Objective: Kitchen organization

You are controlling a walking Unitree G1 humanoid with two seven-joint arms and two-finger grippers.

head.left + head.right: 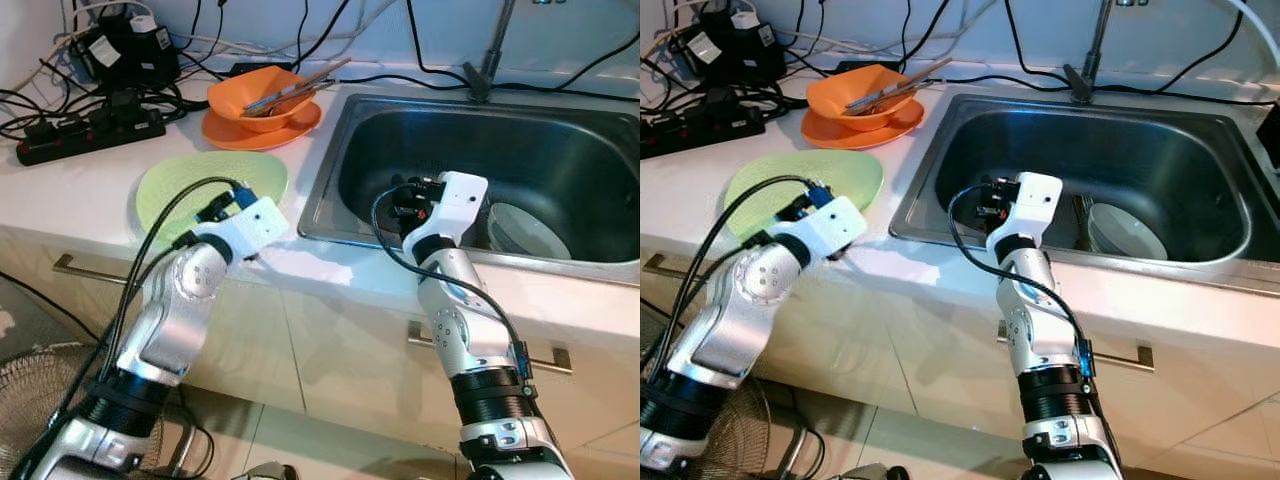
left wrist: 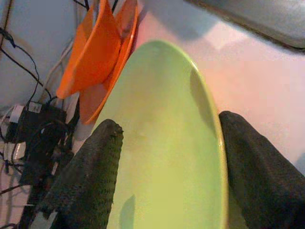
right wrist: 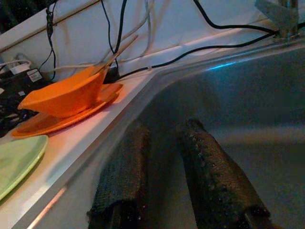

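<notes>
We see a white countertop (image 1: 330,270), steel sink (image 1: 560,150), cream cabinets (image 1: 330,350) with metal handles, tiled floor (image 1: 300,440), cable-strewn wall (image 1: 400,30).

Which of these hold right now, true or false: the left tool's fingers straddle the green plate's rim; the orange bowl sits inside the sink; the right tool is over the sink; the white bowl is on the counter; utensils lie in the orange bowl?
1. The left tool has its fingers either side of the green plate rim. True.
2. The orange bowl sits inside the sink. False: it rests on an orange plate on the counter.
3. The right tool is over the sink. True; it holds nothing.
4. The white bowl is on the counter. False: it lies in the sink.
5. Utensils lie in the orange bowl. True.
</notes>
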